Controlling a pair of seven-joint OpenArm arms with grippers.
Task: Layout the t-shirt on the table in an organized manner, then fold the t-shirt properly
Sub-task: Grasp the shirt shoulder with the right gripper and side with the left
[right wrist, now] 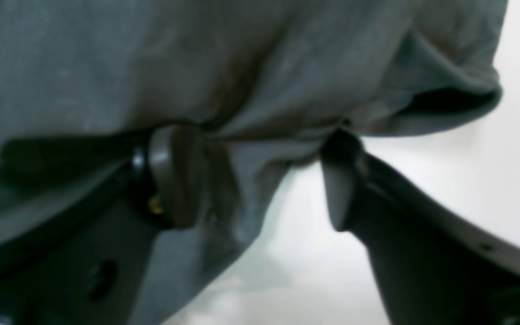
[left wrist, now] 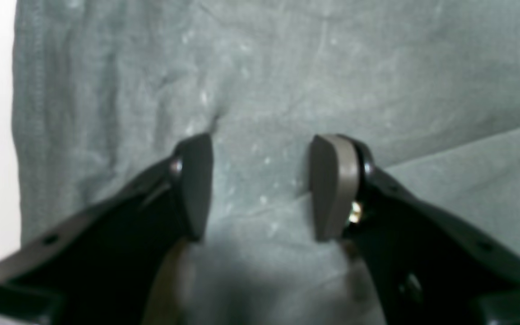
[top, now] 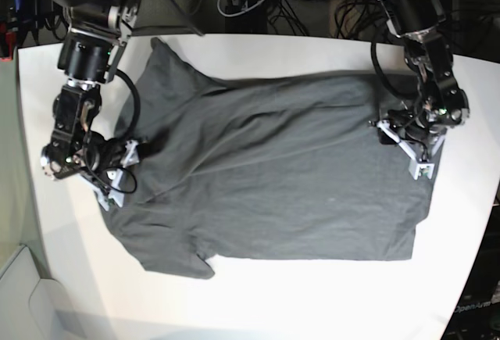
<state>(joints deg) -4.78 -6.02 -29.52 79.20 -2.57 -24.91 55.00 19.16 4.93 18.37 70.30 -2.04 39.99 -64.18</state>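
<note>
The t-shirt point(top: 273, 176) is spread on the white tabletop point(top: 258, 293), long axis running between the arms. The left hand point(left wrist: 260, 187) is spread over the hem end; the right hand point(right wrist: 260, 176), fingers apart, is set around a bunched fold at the collar end. The cloth is soft, wrinkled, dark grey.

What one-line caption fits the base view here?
Dark grey t-shirt spread across the white table, with the left end effector at one end and the right end effector at the opposite end.
</note>
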